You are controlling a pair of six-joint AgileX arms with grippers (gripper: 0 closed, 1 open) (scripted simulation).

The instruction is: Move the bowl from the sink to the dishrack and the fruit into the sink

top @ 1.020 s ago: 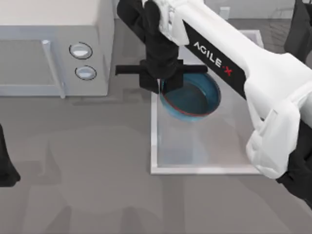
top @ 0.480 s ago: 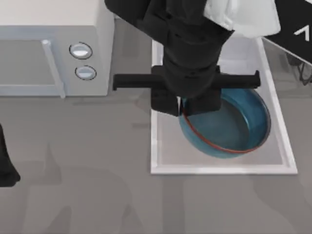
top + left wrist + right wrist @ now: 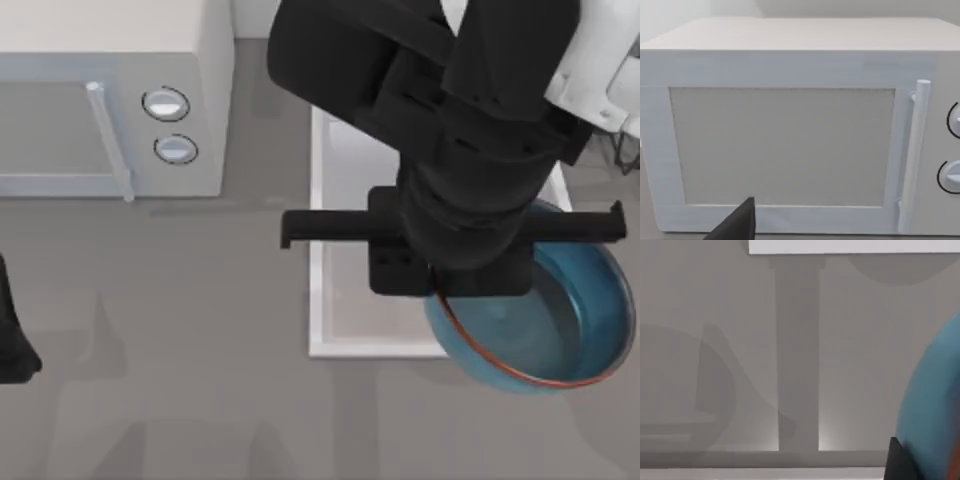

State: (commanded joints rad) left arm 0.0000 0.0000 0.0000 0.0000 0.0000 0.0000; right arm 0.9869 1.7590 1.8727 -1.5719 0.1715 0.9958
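Observation:
The blue bowl with its reddish-brown rim hangs tilted above the front right corner of the white sink. My right gripper is shut on the bowl's near-left rim, and the black wrist covers much of the basin. In the right wrist view the bowl fills the edge beside a dark fingertip. Thin dark wires of the dishrack show at the far right edge. The fruit is hidden or out of view. My left arm is parked at the left edge.
A white microwave with two knobs stands at the back left and faces the left wrist camera. Grey countertop stretches across the front and left of the sink.
My right gripper has carried the bowl up out of the basin and to the right, from the sink's back left to its front right corner.

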